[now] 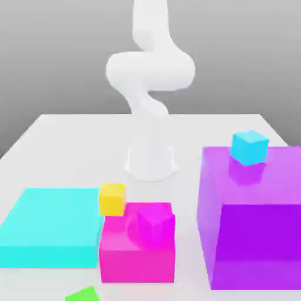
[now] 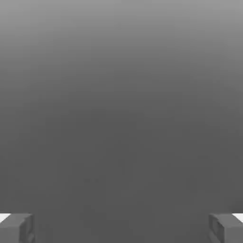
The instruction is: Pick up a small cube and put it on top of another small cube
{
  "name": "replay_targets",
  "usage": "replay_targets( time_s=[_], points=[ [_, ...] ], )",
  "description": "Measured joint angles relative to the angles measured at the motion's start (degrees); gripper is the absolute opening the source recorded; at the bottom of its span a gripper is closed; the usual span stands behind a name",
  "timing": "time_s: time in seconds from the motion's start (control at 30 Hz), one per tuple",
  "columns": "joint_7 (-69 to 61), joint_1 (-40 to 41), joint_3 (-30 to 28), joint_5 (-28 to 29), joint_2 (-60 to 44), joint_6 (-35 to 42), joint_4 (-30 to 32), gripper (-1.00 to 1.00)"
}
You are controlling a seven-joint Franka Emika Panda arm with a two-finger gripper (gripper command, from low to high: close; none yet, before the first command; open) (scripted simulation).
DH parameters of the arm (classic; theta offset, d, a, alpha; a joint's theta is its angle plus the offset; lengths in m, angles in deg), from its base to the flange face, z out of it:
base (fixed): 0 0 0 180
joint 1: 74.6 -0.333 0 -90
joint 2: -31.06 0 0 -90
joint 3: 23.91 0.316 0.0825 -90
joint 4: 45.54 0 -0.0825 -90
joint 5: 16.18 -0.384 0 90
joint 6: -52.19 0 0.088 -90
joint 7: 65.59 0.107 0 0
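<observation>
The small bright green cube [image 1: 82, 294] lies on the white table at the near edge, cut off by the exterior view's lower border. A small yellow cube [image 1: 111, 199] rests on the back left corner of the magenta block. In the hand view my gripper [image 2: 121, 228] is open, its two grey fingertips [image 2: 19, 227] far apart with nothing between them, facing plain grey background. The white arm [image 1: 150, 88] rises from its base at the table's middle and leaves the exterior view upward.
A flat cyan slab [image 1: 50, 226] lies on the exterior view's left. A magenta block [image 1: 138, 253] carries a small magenta cube [image 1: 154, 226]. A tall purple block [image 1: 253, 235] on the right carries a small cyan cube [image 1: 249, 147].
</observation>
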Motion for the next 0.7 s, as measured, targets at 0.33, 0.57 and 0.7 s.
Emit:
replay_targets(
  time_s=[0.33,0.57,0.7],
  points=[
    [18.5,8.5,4.6,5.9,-21.2,-5.0,-1.3,0.00],
    [30.6,11.9,4.9,9.1,-35.8,-8.6,-2.2,0.00],
    [36.4,13.2,4.2,9.3,-43.9,-10.7,-2.7,0.00]
  ],
)
